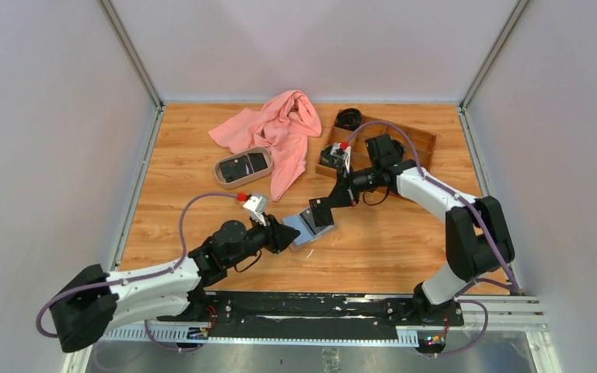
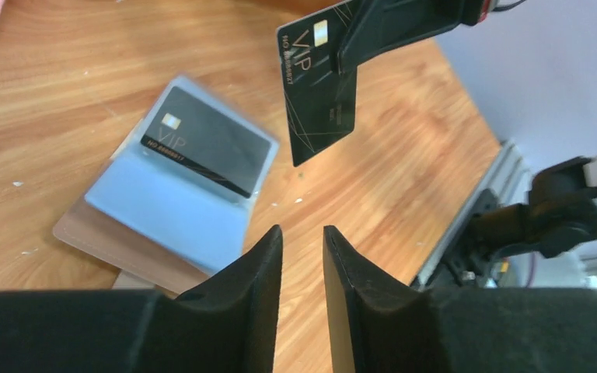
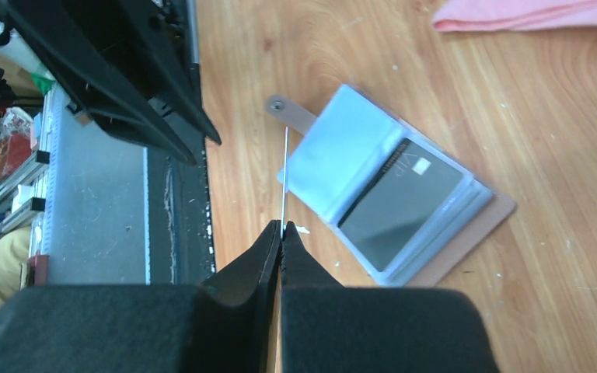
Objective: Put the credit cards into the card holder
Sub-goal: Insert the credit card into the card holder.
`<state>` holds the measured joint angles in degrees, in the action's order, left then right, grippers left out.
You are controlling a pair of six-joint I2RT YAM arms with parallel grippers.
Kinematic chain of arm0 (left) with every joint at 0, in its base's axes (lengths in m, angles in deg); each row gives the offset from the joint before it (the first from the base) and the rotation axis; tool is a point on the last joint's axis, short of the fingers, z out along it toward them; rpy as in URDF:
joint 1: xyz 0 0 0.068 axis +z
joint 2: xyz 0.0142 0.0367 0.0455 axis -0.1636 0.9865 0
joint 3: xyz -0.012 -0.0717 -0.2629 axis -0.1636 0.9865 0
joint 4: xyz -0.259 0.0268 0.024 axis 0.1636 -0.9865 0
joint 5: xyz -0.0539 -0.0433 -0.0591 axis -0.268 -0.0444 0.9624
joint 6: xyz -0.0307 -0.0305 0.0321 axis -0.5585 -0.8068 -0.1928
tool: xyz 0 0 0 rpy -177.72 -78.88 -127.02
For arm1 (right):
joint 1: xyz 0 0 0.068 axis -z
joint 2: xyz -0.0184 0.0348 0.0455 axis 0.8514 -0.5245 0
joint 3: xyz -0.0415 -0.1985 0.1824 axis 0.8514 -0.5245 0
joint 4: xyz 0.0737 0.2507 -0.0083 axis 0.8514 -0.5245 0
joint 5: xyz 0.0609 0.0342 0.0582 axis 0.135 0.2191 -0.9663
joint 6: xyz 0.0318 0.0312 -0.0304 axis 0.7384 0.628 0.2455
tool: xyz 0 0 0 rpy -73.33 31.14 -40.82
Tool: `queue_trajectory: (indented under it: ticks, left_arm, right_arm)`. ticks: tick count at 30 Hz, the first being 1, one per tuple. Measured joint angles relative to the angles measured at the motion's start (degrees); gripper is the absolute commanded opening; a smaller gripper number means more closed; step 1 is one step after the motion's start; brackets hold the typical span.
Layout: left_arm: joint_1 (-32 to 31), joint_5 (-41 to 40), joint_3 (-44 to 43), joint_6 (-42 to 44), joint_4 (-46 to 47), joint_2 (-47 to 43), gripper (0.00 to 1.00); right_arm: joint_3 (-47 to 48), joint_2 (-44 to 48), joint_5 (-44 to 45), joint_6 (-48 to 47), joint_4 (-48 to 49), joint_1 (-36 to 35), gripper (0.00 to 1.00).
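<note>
A black credit card [image 2: 311, 109] is pinched edge-on in the closed right gripper [image 3: 281, 231], held above the table [image 2: 70, 93] beside the card holder [image 2: 171, 214], which lies open with a second card [image 2: 206, 140] tucked in its pocket. The left gripper [image 2: 303, 241] is slightly parted and empty.

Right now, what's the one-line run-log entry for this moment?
right gripper shut on raised card | left gripper open, empty | card holder lying open | second card in its sleeve

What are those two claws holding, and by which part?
The right gripper pinches a black card by its upper part; the left gripper holds nothing.
</note>
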<state>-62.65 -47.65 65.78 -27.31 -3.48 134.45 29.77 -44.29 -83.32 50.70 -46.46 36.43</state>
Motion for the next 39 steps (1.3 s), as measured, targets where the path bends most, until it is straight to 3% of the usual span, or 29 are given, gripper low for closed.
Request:
queue_trajectory:
  ticks: [4, 11, 39]
  left_arm:
    - [1.1, -0.2, -4.7, 0.7, -1.0, 10.9, 0.15]
    - [5.0, 0.2, -7.8, -0.5, -1.2, 21.7, 0.00]
    - [8.1, -0.3, -5.6, -11.5, 0.7, 30.1, 0.00]
  right_arm:
    - [2.2, -5.5, 2.8, 1.0, -0.2, -0.5, 0.00]
    - [4.9, -10.7, 4.7, 3.1, -0.4, -1.5, 0.00]
    - [6.7, -18.4, 6.6, 12.6, 2.6, -3.4, 0.00]
